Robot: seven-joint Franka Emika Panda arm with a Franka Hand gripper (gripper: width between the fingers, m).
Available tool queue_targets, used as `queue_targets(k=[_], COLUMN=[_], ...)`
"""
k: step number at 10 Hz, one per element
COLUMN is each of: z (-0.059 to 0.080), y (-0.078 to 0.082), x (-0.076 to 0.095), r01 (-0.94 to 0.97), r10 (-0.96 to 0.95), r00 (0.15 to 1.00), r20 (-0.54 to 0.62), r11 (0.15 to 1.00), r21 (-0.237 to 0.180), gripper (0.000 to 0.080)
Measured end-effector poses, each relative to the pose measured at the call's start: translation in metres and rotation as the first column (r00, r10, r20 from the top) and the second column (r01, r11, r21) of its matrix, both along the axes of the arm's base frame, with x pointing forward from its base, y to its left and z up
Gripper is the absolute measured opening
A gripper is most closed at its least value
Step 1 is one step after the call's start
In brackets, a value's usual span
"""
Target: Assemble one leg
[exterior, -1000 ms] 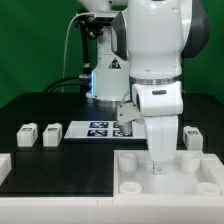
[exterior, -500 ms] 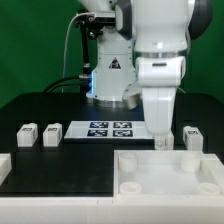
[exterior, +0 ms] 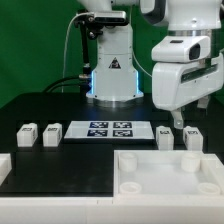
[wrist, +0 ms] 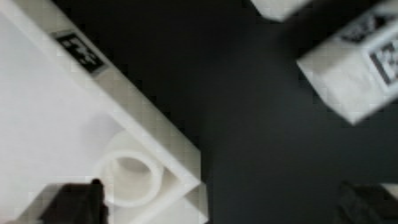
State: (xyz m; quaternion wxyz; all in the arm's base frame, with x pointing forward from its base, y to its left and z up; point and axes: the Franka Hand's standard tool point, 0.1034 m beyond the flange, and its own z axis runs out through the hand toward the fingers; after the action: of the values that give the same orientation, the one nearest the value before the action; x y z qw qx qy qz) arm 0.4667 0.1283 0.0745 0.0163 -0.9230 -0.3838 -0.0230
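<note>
Fingers (wrist: 71, 200) sit wide apart with nothing between them, though the wrist view is blurry and only shows them as dark smudges. The gripper (exterior: 181, 119) hangs over the leg (exterior: 166, 137) with clear air in between. A twin block (exterior: 193, 136) sits just beside it. The tray (exterior: 165, 160) is cut off at the frame's bottom edge. The marker board (exterior: 110, 129) lies on the black table (exterior: 60, 105), with a green backdrop (exterior: 40, 40) behind.

- Exterior view: mid-distance, slightly raised, facing the arm (exterior: 182, 68) across the black table (exterior: 50, 108).
- Wrist view: close, blurred, looking down; both show the white tray (wrist: 45, 120).
</note>
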Motion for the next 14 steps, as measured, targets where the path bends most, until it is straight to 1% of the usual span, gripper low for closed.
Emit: queue_targets(k=[2,3,4,5,6,7,8,10,11,12,13,14], z=[0.000,-0.001,-0.001,-0.004,-0.020,-0.029,-0.023,-0.025,-0.026,-0.026,-0.031,-0.034], y=[0.001,0.002,0.005,0.008,0.015,0.017,0.017,0.017,0.013,0.014,0.020,0.023], x=[-0.001,-0.001,-0.002,-0.005,-0.028,-0.051,-0.041,-0.044,-0.050,-0.050,-0.051,-0.060], r01=[0.216,0.315,0.493,0.592,0.704,0.763,0.730,0.731,0.708,0.694,0.680,0.630], r10=[-0.216,-0.314,-0.491,-0.589,-0.700,-0.760,-0.726,-0.728,-0.713,-0.715,-0.716,-0.711], r00=[0.976,0.949,0.869,0.806,0.710,0.640,0.679,0.674,0.679,0.656,0.639,0.603], r20=[-0.017,-0.027,-0.051,-0.060,-0.071,-0.111,-0.110,-0.124,-0.177,-0.242,-0.282,-0.361], r11=[0.976,0.949,0.870,0.806,0.709,0.646,0.684,0.682,0.699,0.698,0.697,0.703], r21=[0.013,0.018,0.027,0.033,0.044,-0.017,-0.010,-0.027,-0.101,-0.179,-0.228,-0.330], gripper=[0.0648,0.0648,0.0648,0.0648,0.0648,0.0648,0.0648,0.0648,0.0648,0.0648,0.0648,0.0648])
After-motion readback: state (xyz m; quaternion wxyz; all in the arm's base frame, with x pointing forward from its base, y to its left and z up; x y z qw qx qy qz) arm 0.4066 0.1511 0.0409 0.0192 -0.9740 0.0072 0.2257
